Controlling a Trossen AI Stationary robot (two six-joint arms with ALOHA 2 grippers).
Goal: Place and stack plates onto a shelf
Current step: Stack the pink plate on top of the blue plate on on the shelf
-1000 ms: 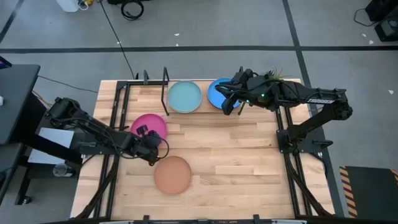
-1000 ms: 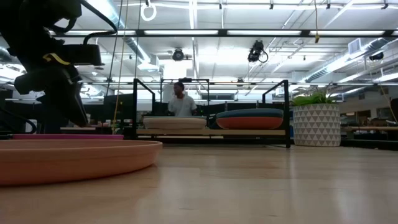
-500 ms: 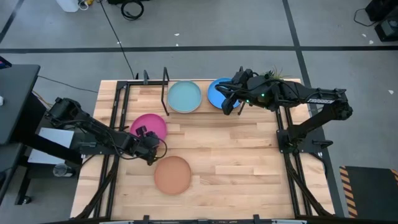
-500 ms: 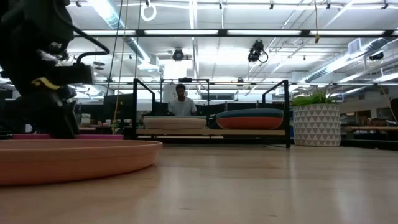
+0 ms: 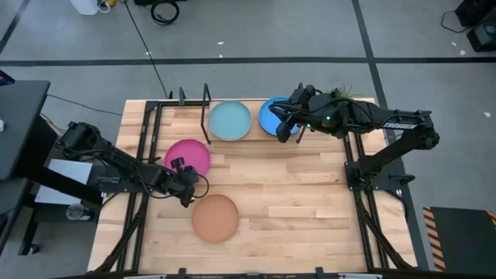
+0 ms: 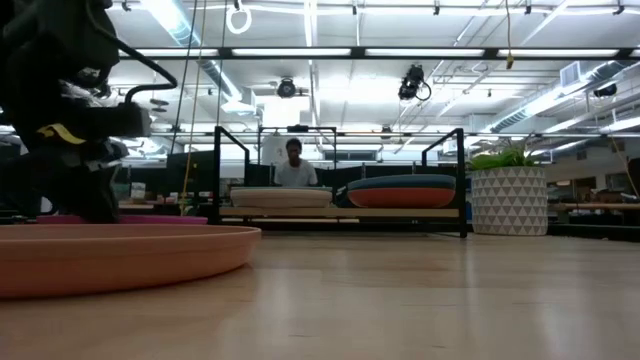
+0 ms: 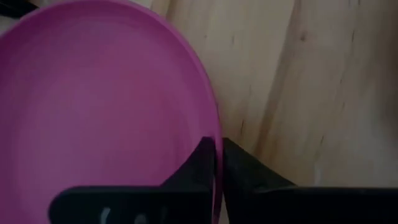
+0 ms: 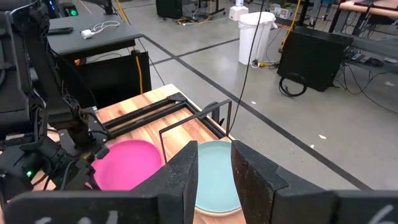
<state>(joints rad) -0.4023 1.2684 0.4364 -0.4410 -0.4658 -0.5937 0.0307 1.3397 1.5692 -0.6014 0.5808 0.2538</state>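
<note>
While R hand (image 5: 284,124) waits half-open over shelf (image 5: 184,108), L hand (image 5: 186,183) pinches magenta plate (image 5: 189,157) rim.

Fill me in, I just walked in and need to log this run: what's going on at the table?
A two-armed robot is putting plates on a shelf. The left gripper has shut on the rim of the magenta plate, low near the table's left side. The right gripper hangs over the bright blue plate at the back, beside the pale aqua plate. A peach-tan plate waits in front.
</note>
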